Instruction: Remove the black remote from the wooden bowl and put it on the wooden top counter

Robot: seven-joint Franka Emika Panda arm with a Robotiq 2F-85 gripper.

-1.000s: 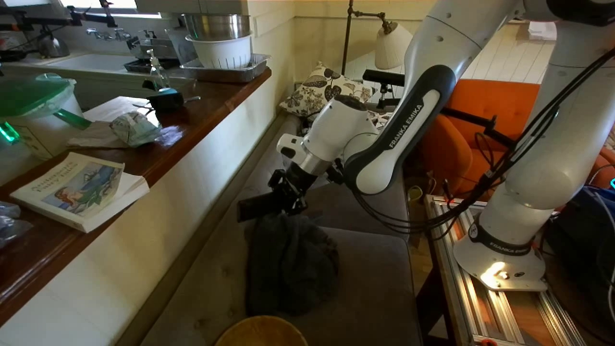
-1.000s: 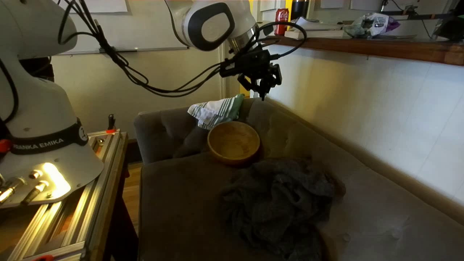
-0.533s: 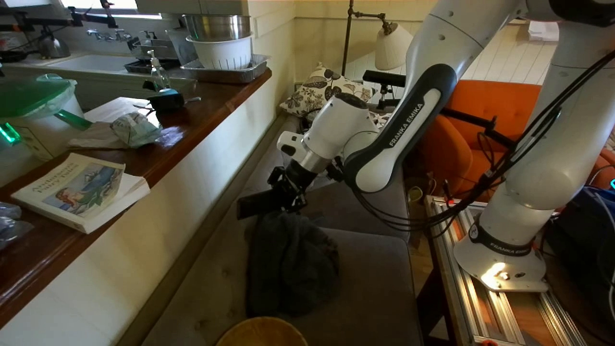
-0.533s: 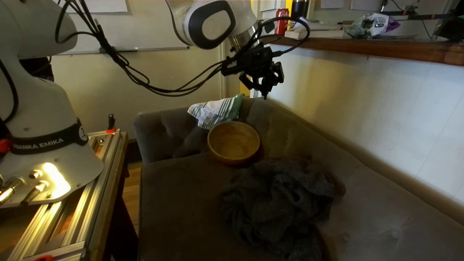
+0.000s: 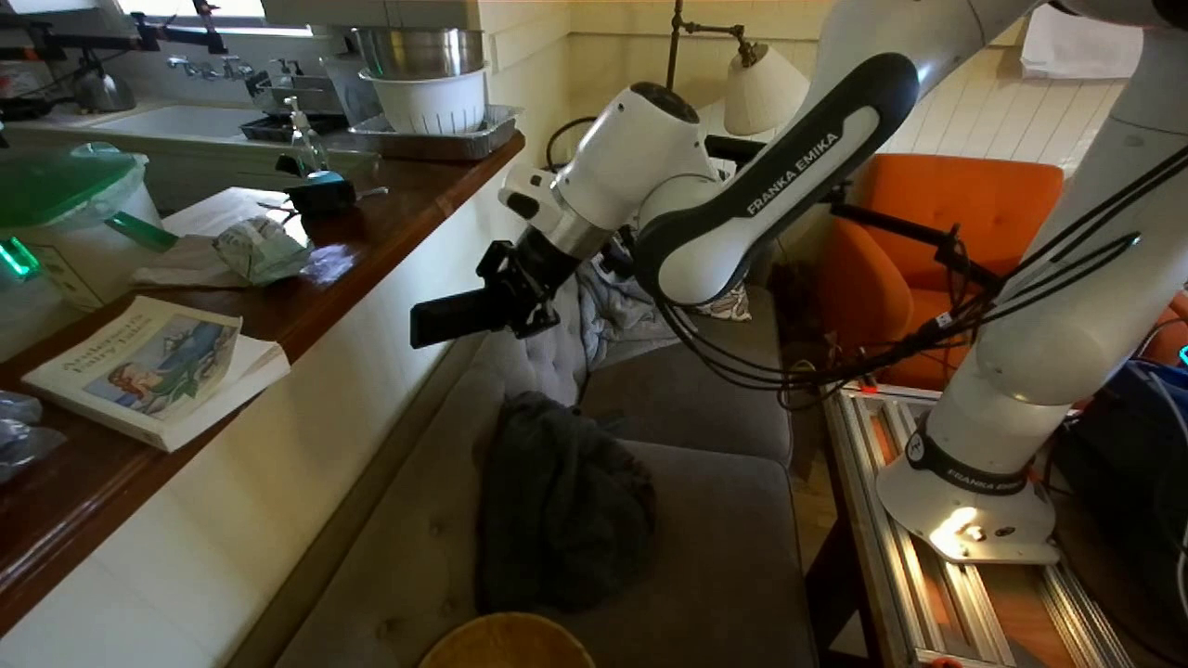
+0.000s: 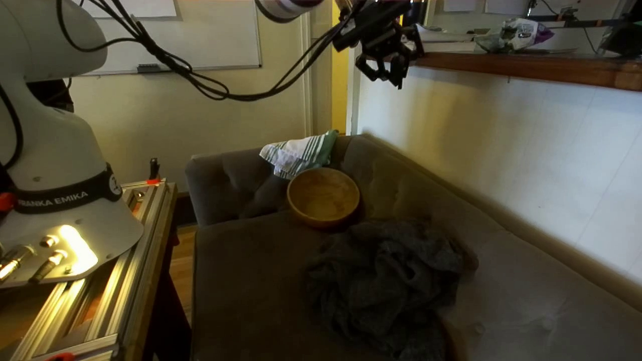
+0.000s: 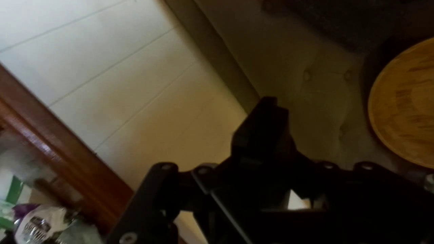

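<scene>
The black remote (image 5: 455, 317) is in my gripper (image 5: 520, 301) and sticks out toward the wooden top counter (image 5: 399, 227). The gripper is up in the air above the sofa, beside the cream wall, apart from the counter. In an exterior view the gripper (image 6: 393, 75) shows dark, and the remote cannot be told from its fingers. In the wrist view the gripper (image 7: 261, 122) is a dark shape with its jaws together; the counter edge (image 7: 67, 162) lies at lower left. The wooden bowl (image 6: 323, 198) sits on the sofa with nothing seen inside; it also shows in the wrist view (image 7: 403, 112).
A book (image 5: 158, 371), a crumpled bag (image 5: 263, 250), a small dark cup (image 5: 320, 197) and a metal tray (image 5: 436, 144) with a strainer stand on the counter. A dark grey heap of cloth (image 6: 386, 281) and a striped towel (image 6: 301, 153) lie on the sofa.
The arm has lifted the gripper and remote and moved them toward the counter, mostly in the last half second. The bowl and the cloth have not moved.
</scene>
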